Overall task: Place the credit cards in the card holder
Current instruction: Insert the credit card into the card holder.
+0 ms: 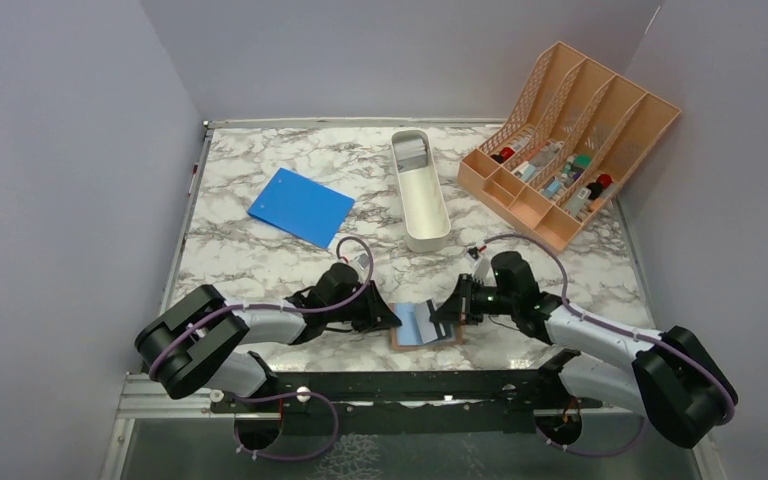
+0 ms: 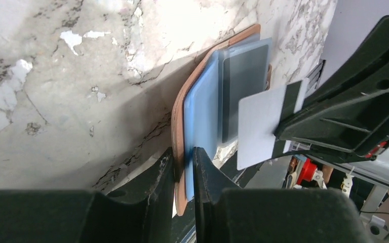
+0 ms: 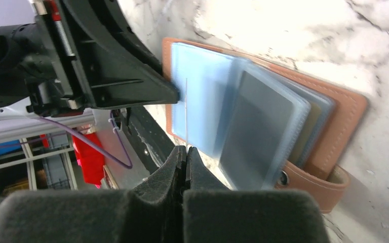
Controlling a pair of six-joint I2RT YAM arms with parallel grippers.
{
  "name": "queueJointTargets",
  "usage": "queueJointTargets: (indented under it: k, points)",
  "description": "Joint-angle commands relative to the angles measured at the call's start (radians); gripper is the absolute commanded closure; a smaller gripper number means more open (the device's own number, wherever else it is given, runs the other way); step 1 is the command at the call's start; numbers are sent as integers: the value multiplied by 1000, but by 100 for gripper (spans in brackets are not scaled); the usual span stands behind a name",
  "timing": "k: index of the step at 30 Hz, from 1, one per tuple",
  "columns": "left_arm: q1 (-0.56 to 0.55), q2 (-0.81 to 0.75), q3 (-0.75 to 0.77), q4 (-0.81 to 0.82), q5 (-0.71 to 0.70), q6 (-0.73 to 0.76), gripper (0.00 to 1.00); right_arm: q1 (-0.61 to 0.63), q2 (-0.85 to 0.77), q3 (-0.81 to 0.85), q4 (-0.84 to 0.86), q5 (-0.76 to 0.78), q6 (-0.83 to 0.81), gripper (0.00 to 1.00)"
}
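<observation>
The brown card holder (image 1: 400, 342) lies open near the table's front edge, its pale blue sleeves (image 1: 422, 322) facing up. My left gripper (image 1: 392, 318) is shut on its left edge, pinching the brown cover (image 2: 178, 126) and a blue sleeve (image 2: 202, 111) between its fingertips (image 2: 184, 152). My right gripper (image 1: 446, 312) is shut on a silver-grey credit card (image 2: 258, 126) and holds it over the open sleeves. That card shows edge-on (image 3: 186, 116) above the right fingertips (image 3: 185, 149). A dark grey card (image 3: 261, 131) sits inside a sleeve. A gold-brown card (image 3: 306, 136) shows behind it.
A blue notebook (image 1: 301, 206) lies at the back left. A long white tray (image 1: 419, 190) stands at the back middle. A peach lattice organiser (image 1: 570, 140) with small items stands at the back right. The black base rail (image 1: 390, 385) runs just in front of the holder.
</observation>
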Motion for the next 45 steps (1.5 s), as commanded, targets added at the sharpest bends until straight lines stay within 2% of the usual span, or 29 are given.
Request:
queueJointTargets:
  k: [1, 10, 19, 32, 45]
  points:
    - [-17, 9, -14, 28, -22, -3, 79, 10, 34, -61, 136, 42, 59, 99]
    - [-37, 19, -9, 28, -21, 6, 86, 12, 49, -107, 148, 139, 33, 99]
    - [-39, 15, -24, 28, -23, 22, 87, 12, 29, -119, 130, 190, 29, 99]
    - [-42, 36, -23, 28, -32, 38, 84, 12, 130, -149, 248, 126, 50, 99]
    - [-43, 63, -11, 27, -33, 45, 84, 12, 182, -141, 245, 77, 21, 99]
